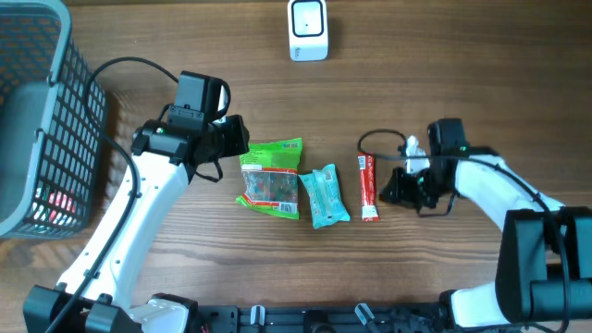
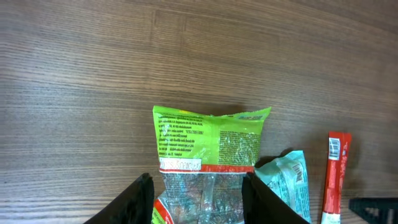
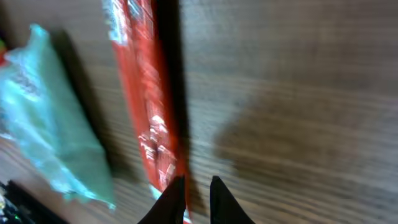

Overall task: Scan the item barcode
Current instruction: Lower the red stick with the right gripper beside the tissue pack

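Observation:
Three items lie in a row mid-table: a green snack packet [image 1: 271, 178], a teal packet [image 1: 326, 196] and a red stick sachet [image 1: 369, 188]. The white scanner [image 1: 308, 30] stands at the far edge. My left gripper [image 1: 242, 141] hovers at the green packet's left end. In the left wrist view its jaws [image 2: 198, 180] stand apart, and the green packet [image 2: 208, 140] lies flat between and beyond them. My right gripper [image 1: 387, 192] is just right of the red stick. The right wrist view is blurred, with a narrow empty gap between the fingers [image 3: 198, 180] and the red stick [image 3: 146, 93] beside the left one.
A grey wire basket [image 1: 37, 120] stands at the left edge with something red inside. A black cable loops on the table near the right arm [image 1: 375, 139]. The teal packet [image 3: 50, 112] lies left of the red stick. Bare wood separates the items from the scanner.

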Controlling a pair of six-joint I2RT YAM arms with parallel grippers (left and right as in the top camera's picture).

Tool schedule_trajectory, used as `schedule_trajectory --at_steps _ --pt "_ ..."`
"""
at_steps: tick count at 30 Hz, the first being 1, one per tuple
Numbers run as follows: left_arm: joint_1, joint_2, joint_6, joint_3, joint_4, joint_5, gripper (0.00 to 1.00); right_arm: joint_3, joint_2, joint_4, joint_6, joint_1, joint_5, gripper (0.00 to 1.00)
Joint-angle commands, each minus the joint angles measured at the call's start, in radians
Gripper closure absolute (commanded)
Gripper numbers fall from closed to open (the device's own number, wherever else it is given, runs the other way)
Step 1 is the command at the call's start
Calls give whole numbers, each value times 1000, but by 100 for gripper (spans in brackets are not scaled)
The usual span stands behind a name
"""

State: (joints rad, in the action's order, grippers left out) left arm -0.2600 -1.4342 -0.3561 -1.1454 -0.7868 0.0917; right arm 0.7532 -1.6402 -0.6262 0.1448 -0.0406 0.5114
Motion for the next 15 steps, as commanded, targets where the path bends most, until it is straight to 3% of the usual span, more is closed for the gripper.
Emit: schedule_trajectory --at_steps 1,7,11,15 --pt "-3 -19 12 -1 0 -65 57 -60 -7 65 55 -32 21 85" --pt "-2 -25 12 0 -28 -95 55 -61 -7 217 151 -195 5 84" --pt "6 -24 13 -11 -68 -153 53 50 22 122 93 -104 -44 84" --pt "66 -24 13 -44 -169 -153 52 169 30 53 19 -31 -49 68"
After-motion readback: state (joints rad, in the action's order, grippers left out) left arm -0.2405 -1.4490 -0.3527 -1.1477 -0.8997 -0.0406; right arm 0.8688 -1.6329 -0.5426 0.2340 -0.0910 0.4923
